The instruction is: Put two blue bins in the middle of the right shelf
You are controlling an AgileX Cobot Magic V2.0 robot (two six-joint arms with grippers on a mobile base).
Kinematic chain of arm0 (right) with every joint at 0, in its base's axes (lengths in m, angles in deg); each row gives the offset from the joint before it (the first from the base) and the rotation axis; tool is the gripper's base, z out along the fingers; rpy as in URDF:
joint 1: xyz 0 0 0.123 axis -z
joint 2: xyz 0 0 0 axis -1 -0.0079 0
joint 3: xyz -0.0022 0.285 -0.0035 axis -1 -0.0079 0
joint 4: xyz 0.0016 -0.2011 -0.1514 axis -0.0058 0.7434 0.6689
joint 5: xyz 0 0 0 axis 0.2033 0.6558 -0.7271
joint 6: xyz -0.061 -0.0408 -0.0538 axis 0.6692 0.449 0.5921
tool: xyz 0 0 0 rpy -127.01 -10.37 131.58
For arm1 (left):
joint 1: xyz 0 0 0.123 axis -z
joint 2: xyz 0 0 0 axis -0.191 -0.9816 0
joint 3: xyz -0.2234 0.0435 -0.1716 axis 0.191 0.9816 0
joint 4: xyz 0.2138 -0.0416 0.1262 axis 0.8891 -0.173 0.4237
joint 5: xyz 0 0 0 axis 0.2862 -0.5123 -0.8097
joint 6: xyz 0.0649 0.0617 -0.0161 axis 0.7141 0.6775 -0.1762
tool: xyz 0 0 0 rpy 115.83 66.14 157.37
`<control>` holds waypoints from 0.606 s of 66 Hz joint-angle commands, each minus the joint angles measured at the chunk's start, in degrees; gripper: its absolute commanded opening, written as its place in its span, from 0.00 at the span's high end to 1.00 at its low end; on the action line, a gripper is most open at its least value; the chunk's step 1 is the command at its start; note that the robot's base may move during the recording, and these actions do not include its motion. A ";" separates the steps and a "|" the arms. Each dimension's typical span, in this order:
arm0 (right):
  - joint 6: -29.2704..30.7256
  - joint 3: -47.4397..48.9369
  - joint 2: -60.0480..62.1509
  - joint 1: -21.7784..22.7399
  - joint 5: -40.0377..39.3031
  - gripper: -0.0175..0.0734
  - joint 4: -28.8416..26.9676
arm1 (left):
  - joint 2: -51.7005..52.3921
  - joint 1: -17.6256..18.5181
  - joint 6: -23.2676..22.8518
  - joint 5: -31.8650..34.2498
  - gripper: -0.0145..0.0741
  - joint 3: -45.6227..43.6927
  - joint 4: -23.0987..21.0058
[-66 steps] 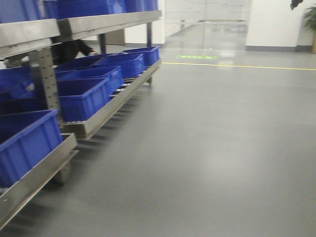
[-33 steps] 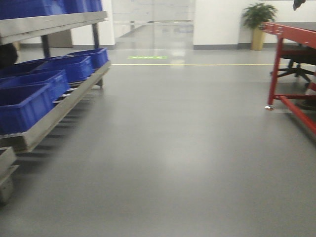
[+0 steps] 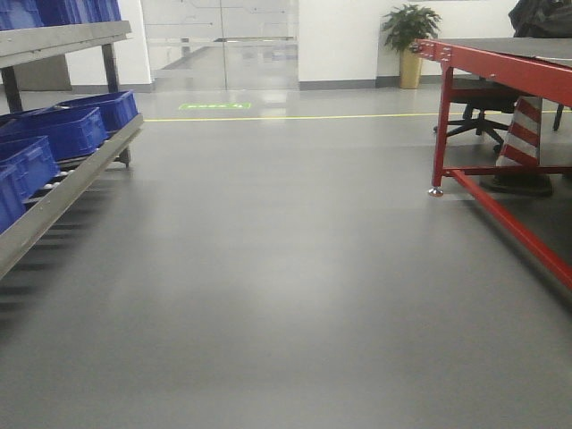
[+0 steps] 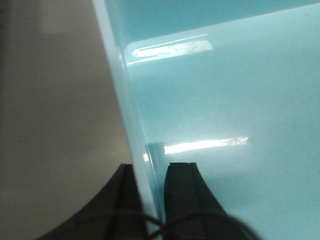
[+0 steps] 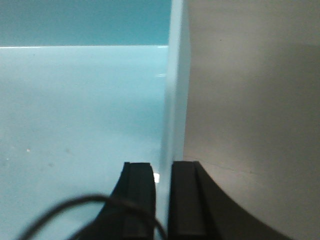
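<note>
Jaws of your left gripper point(image 4: 147, 172) are closed tight on a side wall of the held bin point(image 4: 225, 100); one finger is inside it, and the other is outside, over the grey floor point(image 4: 50, 100). In the right wrist view, the right gripper point(image 5: 162, 170) pinches a wall of the held bin in the same way. In the front view, a metal rack point(image 3: 67, 183) with other blue bins point(image 3: 67, 132) stands at the left. A red table point(image 3: 500, 58) is at the right, well apart from it.

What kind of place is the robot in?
Probably a warehouse or factory floor: a long metal rack holds rows of blue bins, a yellow line is painted across the smooth grey floor, and a red steel workbench stands on the right.
</note>
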 commanded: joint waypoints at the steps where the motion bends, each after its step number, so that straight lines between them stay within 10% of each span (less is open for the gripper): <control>1: 0.34 0.96 0.88 -0.43 -3.68 0.98 -3.77 | 0.42 0.84 0.96 2.57 0.96 -0.48 -3.62; 40: 0.34 0.96 0.88 -0.43 -3.68 0.98 -3.77 | 0.42 0.84 0.96 2.57 0.96 -0.48 -3.52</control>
